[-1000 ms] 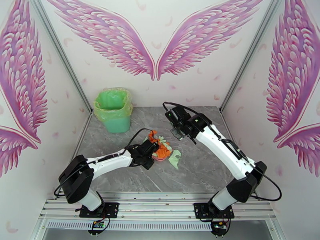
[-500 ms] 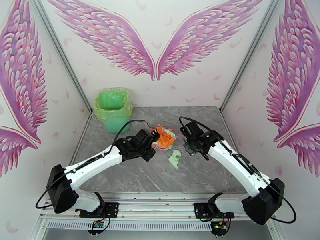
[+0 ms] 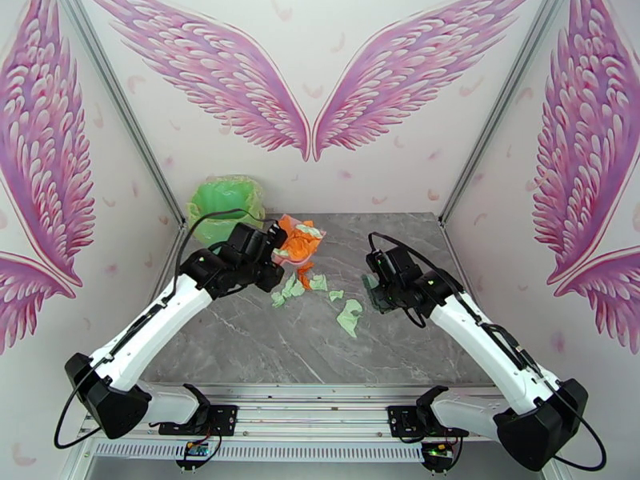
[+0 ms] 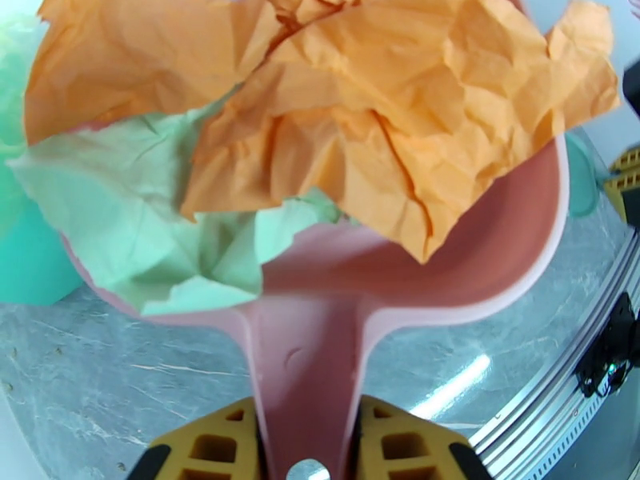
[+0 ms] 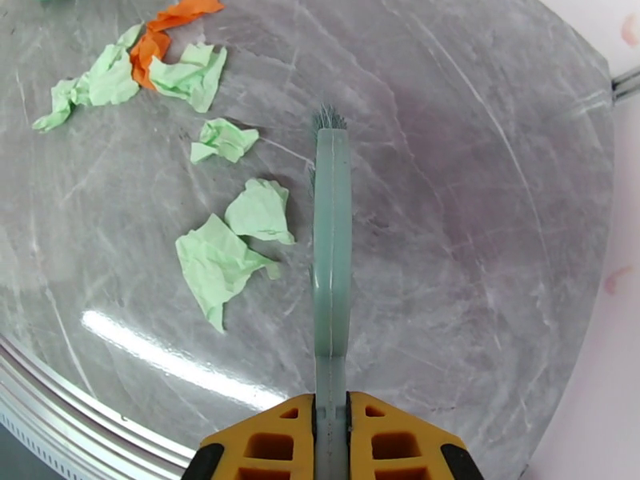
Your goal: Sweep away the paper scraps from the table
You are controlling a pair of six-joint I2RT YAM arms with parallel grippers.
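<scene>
Left side: pink dustpan (image 4: 312,354) clamped by its handle in the left gripper (image 4: 308,454), yellow fingers (image 4: 212,446) pressed close on either side of the stem, jaws narrow. In the wrist view, handle straight out from the jaws, long axis away from the camera, pan flaring wide at the far end.

Heaped in the pan, scraps (image 4: 384,138): crumpled orange on top and to the right, mint underneath on the left, both spilling past the rim. From above, loaded pan just right of the green bin (image 3: 212,198), over the far left part of the table (image 3: 416,346), mouth end pointing right and a little away from the arm bases.

Loose on the marble between the two arms, more scraps, strewn in a slanting band from far left to near right. Nearest the pan, a mint cluster beside an orange strip (image 5: 164,34). In the middle, two small mint bits. Nearest the front rail, the largest mint piece (image 5: 214,270), long axis roughly near to far in the top view.

Right side: teal brush (image 5: 332,258) seen edge-on, pinched in the right gripper (image 5: 332,446), jaws shut tight on the thin handle. Long axis straight out from the jaws, bristle tuft at the far tip. Just right of the mint pieces, apart from them. Contact between bristles and marble: impossible to tell.
</scene>
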